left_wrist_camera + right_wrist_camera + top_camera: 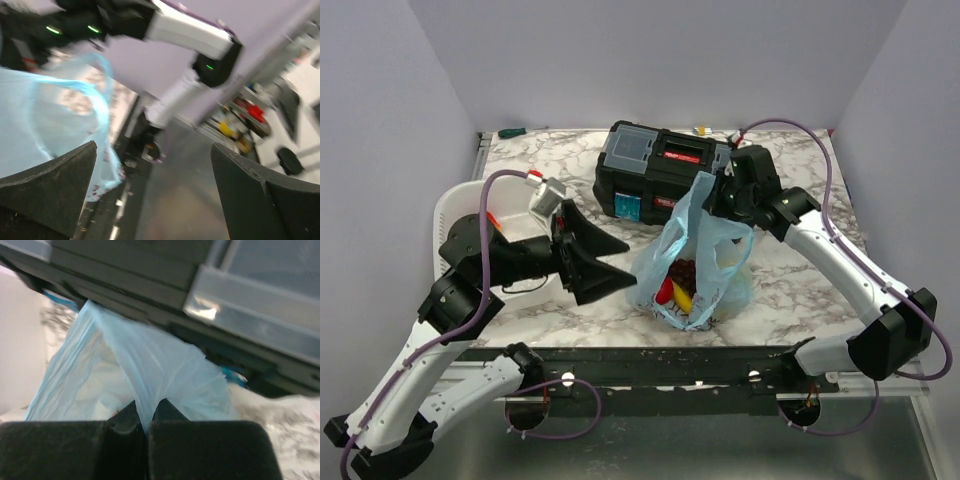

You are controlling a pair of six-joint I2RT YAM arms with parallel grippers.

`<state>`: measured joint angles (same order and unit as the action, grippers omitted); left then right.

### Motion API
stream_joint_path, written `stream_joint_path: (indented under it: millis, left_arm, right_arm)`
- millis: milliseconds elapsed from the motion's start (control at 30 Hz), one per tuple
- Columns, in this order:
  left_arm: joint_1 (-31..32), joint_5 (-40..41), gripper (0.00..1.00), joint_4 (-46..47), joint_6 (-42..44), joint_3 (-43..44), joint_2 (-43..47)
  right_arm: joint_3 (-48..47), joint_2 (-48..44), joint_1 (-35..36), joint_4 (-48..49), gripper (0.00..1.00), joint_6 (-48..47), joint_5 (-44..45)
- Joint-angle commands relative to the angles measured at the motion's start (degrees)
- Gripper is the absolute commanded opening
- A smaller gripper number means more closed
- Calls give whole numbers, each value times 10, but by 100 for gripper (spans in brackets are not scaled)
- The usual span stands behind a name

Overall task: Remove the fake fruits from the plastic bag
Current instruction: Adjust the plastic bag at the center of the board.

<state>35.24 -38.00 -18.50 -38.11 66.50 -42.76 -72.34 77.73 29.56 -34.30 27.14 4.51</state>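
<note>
plastic bag: mid-table, in front of black toolbox; handle pinched tight in right gripper, held up.
fake fruits: inside bag mouth, half hidden by film; yellow, red and dark pieces, the dark possibly grapes.
left gripper: fingers wide apart, empty, just beside bag; own wrist view blurred.

White marble-patterned counter. A black toolbox sits at the back centre. Just in front of it rests the bottom of a light-blue plastic bag. A white basket sits at the left edge, and a small green-handled tool lies at the back left corner.
</note>
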Motion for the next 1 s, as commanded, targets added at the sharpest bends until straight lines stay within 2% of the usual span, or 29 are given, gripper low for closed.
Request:
stream_joint_path:
  millis: [0,100,167,267,333,400,467,600,667,867,967]
  left_arm:
    - [96,-23,95,29,-32,-2,-19]
    - [131,1,94,31,-50,-2,-51]
    - [144,-1,94,69,-78,-17,-62]
    - [166,4,94,130,-105,-35,-66]
    - [187,13,94,126,-92,-19,-79]
    - [206,39,94,74,-49,22,-104]
    - [225,79,94,13,6,65,-135]
    - [267,145,94,-55,82,132,-194]
    - [283,146,93,-56,95,149,-219]
    - [332,159,89,-76,144,205,-298]
    - [351,192,86,-112,168,223,-337]
  right_arm:
    - [-85,44,13,54,1,18,-76]
    - [-133,81,30,62,1,30,-95]
    - [-161,96,37,59,1,35,-103]
    - [-154,85,39,57,1,33,-94]
    - [-128,65,40,48,1,22,-72]
    - [-103,46,39,21,5,8,-40]
    - [-66,22,40,-3,17,-2,-2]
    - [2,-39,41,-46,59,-20,29]
    - [32,-74,42,-57,75,-28,19]
    - [95,-142,45,-55,92,-37,-18]
    - [107,-162,45,-73,95,-43,23]
